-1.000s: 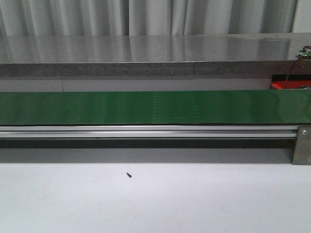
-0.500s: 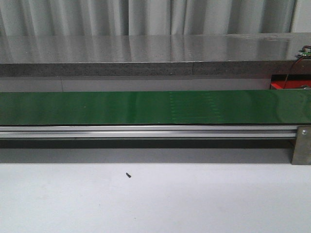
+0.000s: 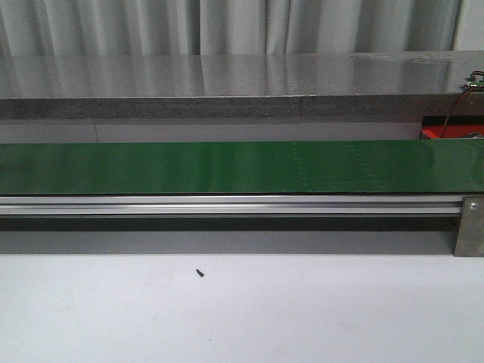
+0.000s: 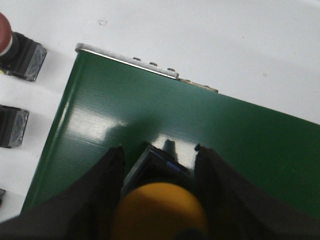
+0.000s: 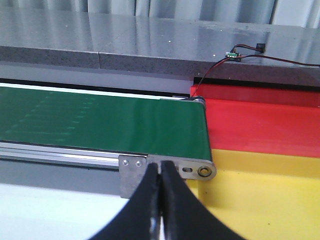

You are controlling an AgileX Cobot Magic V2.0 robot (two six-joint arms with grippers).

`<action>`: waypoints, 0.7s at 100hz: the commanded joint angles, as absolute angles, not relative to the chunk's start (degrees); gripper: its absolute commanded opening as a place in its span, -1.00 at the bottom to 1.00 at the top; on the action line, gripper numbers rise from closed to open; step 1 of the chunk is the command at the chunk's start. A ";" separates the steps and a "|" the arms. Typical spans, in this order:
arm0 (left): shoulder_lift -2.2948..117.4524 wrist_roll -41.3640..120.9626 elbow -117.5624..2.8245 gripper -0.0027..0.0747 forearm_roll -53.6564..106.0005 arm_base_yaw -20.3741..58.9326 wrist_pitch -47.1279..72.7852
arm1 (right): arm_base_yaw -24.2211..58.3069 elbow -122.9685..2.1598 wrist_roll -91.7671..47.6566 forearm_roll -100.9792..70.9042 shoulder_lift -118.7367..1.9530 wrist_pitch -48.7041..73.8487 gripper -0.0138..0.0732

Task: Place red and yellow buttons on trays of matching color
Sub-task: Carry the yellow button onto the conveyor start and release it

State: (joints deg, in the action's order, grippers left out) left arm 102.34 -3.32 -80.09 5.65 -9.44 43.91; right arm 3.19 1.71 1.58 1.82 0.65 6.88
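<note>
Front view, conveyor belt [image 3: 227,167]: a long green strip running left to right, bare along its whole visible length, on a silver rail [image 3: 227,204].
Front view, desk [image 3: 242,318]: pale and plain here, with one small dark speck [image 3: 200,273] on it in front of the rail.
Front view, backdrop: a grey stone-look ledge [image 3: 227,83] behind the belt and curtains above it; a sliver of red peeks out at the far right; neither arm shows in this view.
Left wrist view, left end effector [image 4: 159,200]: dark fingers clamped on either side of a yellow button [image 4: 159,212], domed cap towards the camera, its dark housing between the fingers.
Left wrist view, where it is: the yellow button hangs right over the green belt near the belt's end plate; whether it touches the belt, cannot tell.
Left wrist view, spare buttons: off the belt on the white desk sits a red-capped button [image 4: 17,50] and beside it another dark button body [image 4: 11,126], cap out of sight.
Right wrist view, right end effector [image 5: 161,210]: fingers pressed together, nothing between them, poised just in front of the belt's end bracket.
Right wrist view, trays: the red tray [image 5: 260,122] lies past the belt's end, the yellow tray [image 5: 260,195] directly in front of it, touching; both look bare in the part shown.
</note>
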 commanded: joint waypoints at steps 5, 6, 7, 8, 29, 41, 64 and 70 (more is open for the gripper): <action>100.27 -3.29 -82.09 -0.44 6.64 -9.11 42.83 | 2.85 0.63 1.62 2.27 1.39 2.00 -0.84; 100.27 -3.30 -82.09 -0.44 6.64 -9.11 42.96 | 2.85 0.63 1.62 2.27 1.39 2.00 -0.84; 100.27 -3.30 -82.09 -0.43 6.64 -9.11 42.95 | 2.85 0.63 1.62 2.27 1.39 2.00 -0.84; 100.32 -3.26 -82.09 -0.43 6.64 -9.11 43.08 | 2.85 0.63 1.62 2.27 1.39 2.00 -0.84; 100.42 -1.99 -82.09 0.02 7.36 -9.11 44.79 | 2.85 0.63 1.62 2.27 1.39 2.00 -0.84; 100.42 -1.87 -82.09 0.48 7.36 -9.11 44.98 | 2.85 0.63 1.62 2.27 1.39 2.00 -0.84; 99.11 -0.51 -83.58 0.70 8.68 -9.11 45.56 | 2.85 0.63 1.62 2.27 1.39 2.00 -0.84; 97.74 -0.51 -84.05 0.70 8.68 -9.11 45.46 | 2.85 0.63 1.62 2.27 1.39 2.00 -0.84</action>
